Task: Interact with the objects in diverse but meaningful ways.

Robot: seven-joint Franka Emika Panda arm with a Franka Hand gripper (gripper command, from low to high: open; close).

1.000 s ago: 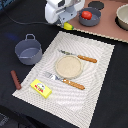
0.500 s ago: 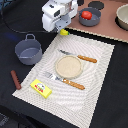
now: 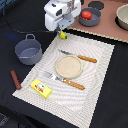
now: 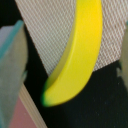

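Dark tabletop carries a striped cloth mat (image 3: 75, 70) in the exterior view, with the gripper (image 3: 63, 31) over its far-left corner, a yellow banana (image 3: 63, 35) showing just beneath; whether the jaws clamp it I cannot tell. To the left sits the grey pot (image 3: 28, 49). The wrist view shows the banana (image 4: 75, 60) close up, across the mat's edge (image 4: 50, 35).

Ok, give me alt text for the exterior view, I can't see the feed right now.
The gripper hangs low over a banana at the far edge of a striped mat. The mat holds a plate, knife, fork and yellow block. A pot and sausage lie off it to the view's left.
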